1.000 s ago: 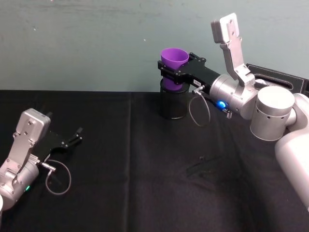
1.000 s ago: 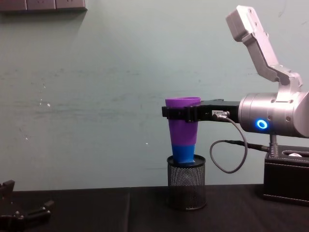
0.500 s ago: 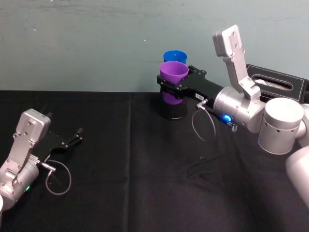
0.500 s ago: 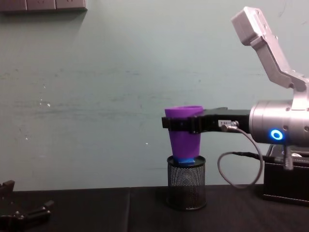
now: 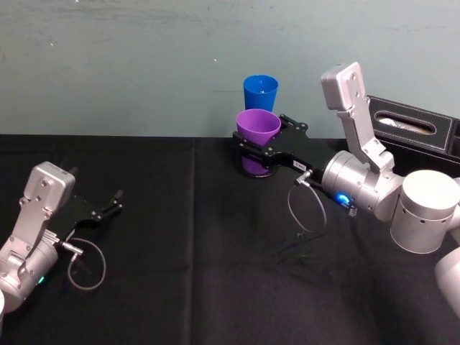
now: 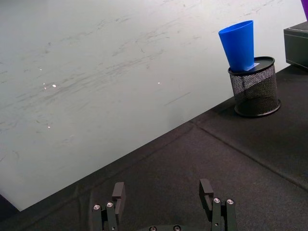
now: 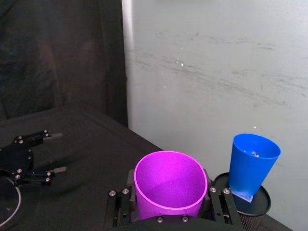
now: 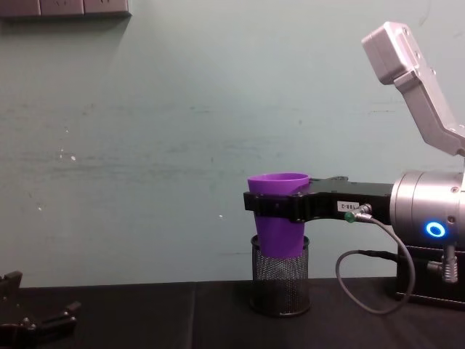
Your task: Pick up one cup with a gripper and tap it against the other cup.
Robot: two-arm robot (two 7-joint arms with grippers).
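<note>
Soft, even light is brightening the purple cup (image 8: 280, 218) and pale wall (image 8: 145, 145); the black surface (image 5: 215, 273) is lying dim; a blue ring (image 8: 435, 230) is glowing at three o'clock in the chest view.

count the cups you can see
2. The purple cup is clamped in the right gripper; the blue cup stands on the mesh holder behind it. None seem hidden.

A scuffed pale teal wall (image 8: 145, 145) rises behind a table (image 5: 180, 287) draped in black cloth.

Black-cloth table (image 5: 180, 287) w/ mesh holder (image 8: 280, 285), black box (image 5: 431, 136) at rt.
</note>
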